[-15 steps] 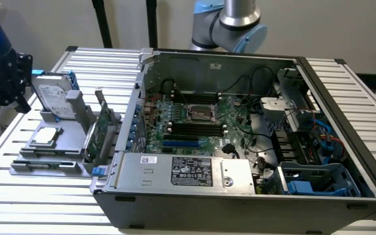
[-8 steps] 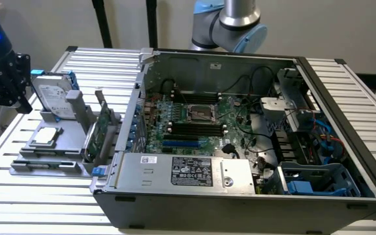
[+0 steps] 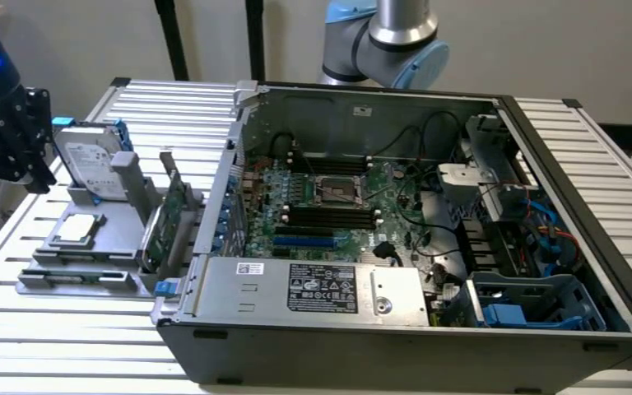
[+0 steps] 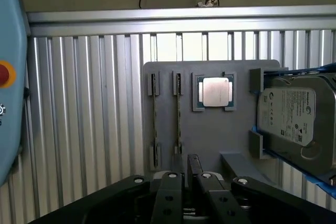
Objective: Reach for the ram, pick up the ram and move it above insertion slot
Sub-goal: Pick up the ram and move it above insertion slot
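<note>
Two rams stand edge-up in the grey holder: one ram and a second ram beside it, both thin green sticks. My gripper hovers above the holder's edge near the second ram's end and touches neither. Its black fingers stand a narrow gap apart with nothing between them. In the exterior view my gripper hangs over the holder at the far left. The black insertion slots lie on the motherboard inside the open computer case.
On the holder sit a square processor, a silver hard drive and, in the exterior view, an upright green expansion card. The slatted metal table runs under everything. A blue-and-grey pendant with a red button lies beside the holder.
</note>
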Controlling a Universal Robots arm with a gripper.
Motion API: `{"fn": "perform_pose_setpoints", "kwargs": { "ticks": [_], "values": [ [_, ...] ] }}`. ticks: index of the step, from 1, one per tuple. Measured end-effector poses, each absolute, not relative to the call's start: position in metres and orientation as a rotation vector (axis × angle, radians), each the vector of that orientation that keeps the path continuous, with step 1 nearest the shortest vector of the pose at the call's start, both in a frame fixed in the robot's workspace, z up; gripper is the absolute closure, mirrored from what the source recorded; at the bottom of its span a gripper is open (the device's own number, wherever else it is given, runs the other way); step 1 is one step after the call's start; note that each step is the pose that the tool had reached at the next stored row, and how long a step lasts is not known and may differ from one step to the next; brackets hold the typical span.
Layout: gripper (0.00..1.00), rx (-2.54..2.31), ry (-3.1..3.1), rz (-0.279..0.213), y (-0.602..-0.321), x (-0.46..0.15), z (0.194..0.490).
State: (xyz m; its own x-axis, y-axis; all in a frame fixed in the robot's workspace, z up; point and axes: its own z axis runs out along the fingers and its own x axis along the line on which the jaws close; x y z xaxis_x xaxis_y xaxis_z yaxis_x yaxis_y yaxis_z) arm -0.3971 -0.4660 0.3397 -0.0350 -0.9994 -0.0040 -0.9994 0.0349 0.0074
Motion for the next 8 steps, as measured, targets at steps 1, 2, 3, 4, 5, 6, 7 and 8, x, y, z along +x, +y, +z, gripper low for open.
{"fn": "perform_pose_setpoints", "kwargs": {
  "ticks": [1,2,3,4,5,6,7,8],
  "values": [
    [0.76,2.181,-2.258,-0.013,-0.466,-0.3971,0.3397],
    [0.7,2.181,-2.258,-0.013,-0.4661,-0.3971,0.3396],
    [0.7,2.181,-2.258,-0.013,-0.4662,-0.3972,0.3389],
    [0.64,2.181,-2.258,-0.013,-0.4668,-0.3971,0.3375],
    [0.64,2.181,-2.258,-0.013,-0.4677,-0.3971,0.3357],
    [0.64,2.181,-2.258,-0.013,-0.469,-0.3971,0.334],
    [0.58,2.181,-2.258,-0.013,-0.4708,-0.3971,0.3321],
    [0.58,2.181,-2.258,-0.013,-0.4726,-0.3971,0.3302]
  ]
}}
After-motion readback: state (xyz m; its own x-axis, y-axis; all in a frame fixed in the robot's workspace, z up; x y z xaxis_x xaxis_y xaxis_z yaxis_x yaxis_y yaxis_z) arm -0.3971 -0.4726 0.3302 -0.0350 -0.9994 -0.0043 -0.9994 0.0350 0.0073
